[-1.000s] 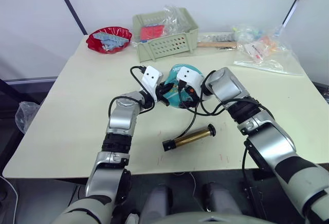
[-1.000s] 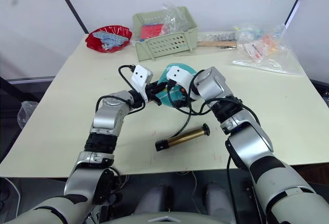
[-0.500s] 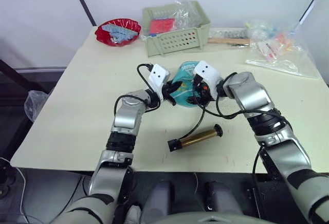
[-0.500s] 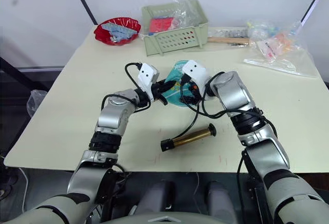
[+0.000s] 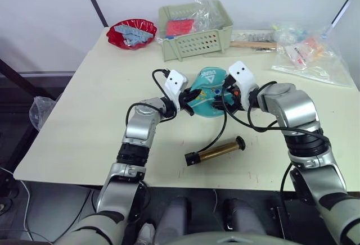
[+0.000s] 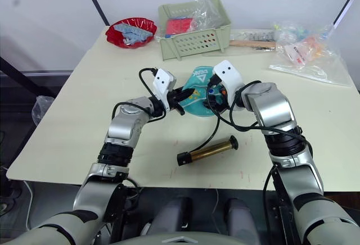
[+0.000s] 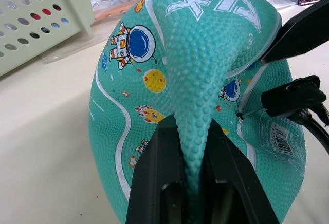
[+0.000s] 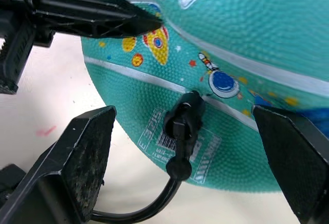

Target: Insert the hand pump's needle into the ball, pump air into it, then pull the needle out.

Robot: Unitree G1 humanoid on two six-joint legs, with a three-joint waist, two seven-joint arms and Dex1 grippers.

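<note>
Ball (image 5: 207,91) sits mid-table, between both grippers. Soft, under-inflated: teal pebbled rubber w/ white seam lines, cartoon astronaut, planets and rockets printed on it, and a white triangle logo w/ lettering on top, too partial to read. White barcode label near the valve; small print there not legible.

Left gripper (image 7: 191,183) has its two black fingers pressed together on a raised fold of the ball's skin, so it's pinching the ball. In the wrist view the rubber bulges up in a ridge between the fingers.

Needle (image 7: 250,111): thin metal pin on a small black fitting (image 8: 181,126), tip in at the ball's seam by the label. Fitting stands off the ball's surface, and the black hose (image 5: 221,127) curls away from it down toward the pump.

Right gripper (image 8: 185,157) is spread wide, one textured black pad on each side of the fitting, touching neither fitting nor ball; holds nothing.

Hand pump (image 5: 216,151) lies flat on the table nearer the robot than the ball, apart from it: slim brass-gold tube, black caps on both ends, hose running up to the ball.

Table (image 5: 84,121) is pale cream, smooth, w/ a few faint red marks near the pump. Far side: pale green perforated plastic basket (image 5: 197,31) w/ red packets and clear wrap, a red glossy bowl (image 5: 131,35) of grey-blue bits, clear plastic bags (image 5: 306,54), and a wooden-handled tool (image 5: 253,44).
</note>
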